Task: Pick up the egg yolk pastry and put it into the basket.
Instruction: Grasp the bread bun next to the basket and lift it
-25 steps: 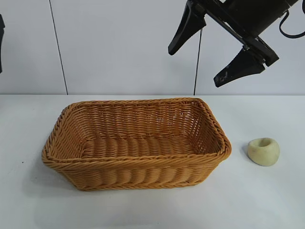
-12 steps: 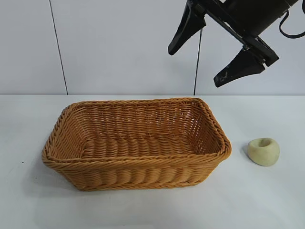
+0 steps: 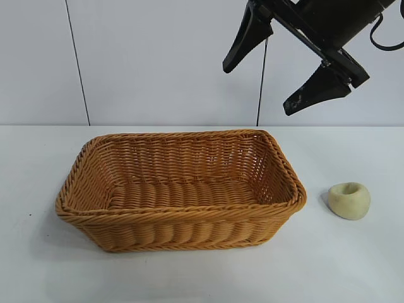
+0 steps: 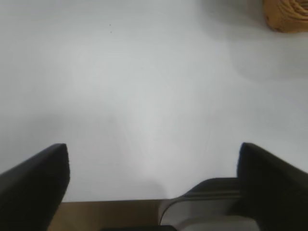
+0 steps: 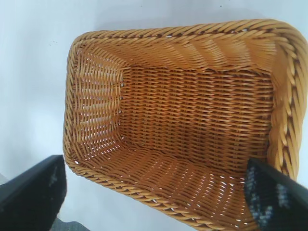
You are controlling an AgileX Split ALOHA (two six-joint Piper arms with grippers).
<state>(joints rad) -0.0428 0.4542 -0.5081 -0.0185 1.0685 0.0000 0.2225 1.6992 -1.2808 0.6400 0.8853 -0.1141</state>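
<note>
The egg yolk pastry [image 3: 349, 201], a small pale cream bun with a dimple on top, rests on the white table just right of the basket. The orange-brown wicker basket [image 3: 183, 218] stands mid-table with nothing inside; its woven floor fills the right wrist view [image 5: 202, 115]. My right gripper [image 3: 255, 88] hangs open high above the basket's far right corner, well above the pastry, nothing between its fingers [image 5: 33, 197]. My left gripper [image 4: 154, 163] is open over bare table at the left, a corner of the basket [image 4: 286, 17] far off from it.
The white table [image 3: 353, 265] has open surface in front of and around the basket and pastry. A pale wall with vertical seams [image 3: 76, 63] stands behind. No part of the left arm [image 3: 2, 57] shows at the left edge.
</note>
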